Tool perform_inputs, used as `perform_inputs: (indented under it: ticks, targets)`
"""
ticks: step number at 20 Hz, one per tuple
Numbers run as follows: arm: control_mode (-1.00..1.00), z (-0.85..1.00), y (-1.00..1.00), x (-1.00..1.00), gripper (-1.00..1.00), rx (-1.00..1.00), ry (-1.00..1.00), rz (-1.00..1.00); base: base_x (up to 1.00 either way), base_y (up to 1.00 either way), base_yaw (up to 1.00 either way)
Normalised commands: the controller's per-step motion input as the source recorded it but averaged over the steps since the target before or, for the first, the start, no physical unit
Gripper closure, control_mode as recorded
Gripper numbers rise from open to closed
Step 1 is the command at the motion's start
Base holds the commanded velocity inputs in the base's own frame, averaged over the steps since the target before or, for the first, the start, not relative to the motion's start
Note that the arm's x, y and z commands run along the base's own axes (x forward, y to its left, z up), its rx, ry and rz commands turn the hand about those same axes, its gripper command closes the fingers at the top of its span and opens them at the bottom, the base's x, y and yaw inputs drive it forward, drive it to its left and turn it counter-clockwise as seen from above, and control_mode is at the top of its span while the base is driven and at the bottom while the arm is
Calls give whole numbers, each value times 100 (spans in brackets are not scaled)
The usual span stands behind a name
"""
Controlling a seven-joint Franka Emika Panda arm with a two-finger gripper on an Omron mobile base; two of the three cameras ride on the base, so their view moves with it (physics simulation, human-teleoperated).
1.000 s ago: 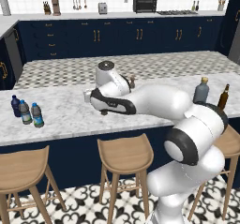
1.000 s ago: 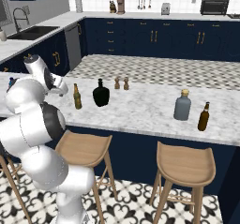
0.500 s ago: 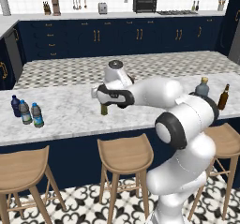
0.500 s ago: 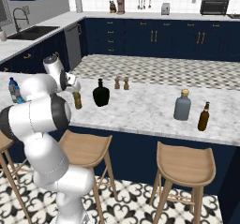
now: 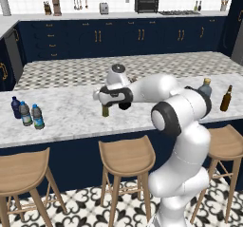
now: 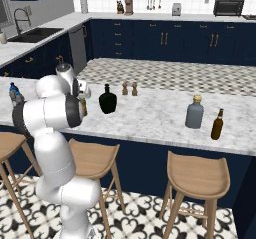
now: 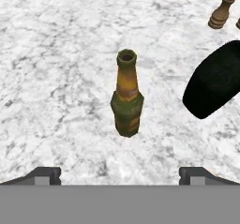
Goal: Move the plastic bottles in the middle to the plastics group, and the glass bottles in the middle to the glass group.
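Nothing legible anywhere here. The olive-green bottle (image 7: 127, 97) wears a yellowish label, but no letters can be made out on it, and the water bottles' (image 5: 31, 116) blue labels are too small to read.

Two brown shakers (image 6: 129, 88) stand together on the marble counter (image 6: 155, 115), three wooden stools (image 5: 126, 156) below.

We see even, bright, shadeless light across both base views, with no clear source and no glare on the marble counter (image 5: 71, 112). Shadows are faint: the dark patches under the stools (image 6: 197, 175) are only the floor's pattern. Edges look slightly jagged and textures coarse, as in a low-resolution render. In the hand view the olive-green bottle (image 7: 126, 96) at centre is soft and blocky, and the black bottle (image 7: 215, 80) at right reads as a flat, featureless shape.
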Motion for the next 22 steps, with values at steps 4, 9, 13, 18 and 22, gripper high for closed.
perform_inputs:
  ticks: [4,9,13,18,22]
  targets:
    - [-100,-12,0,15,-100,0,-1,0,0,0,0]
    - [-100,-12,-6,11,-100,0,-3,0,0,0,0]
    - [-100,-12,0,10,-100,0,-2,0,0,0,0]
    - [-100,-17,1,17,-100,0,0,0,0,0,0]
    - [-100,-6,0,27,-100,-1,0,0,0,0,0]
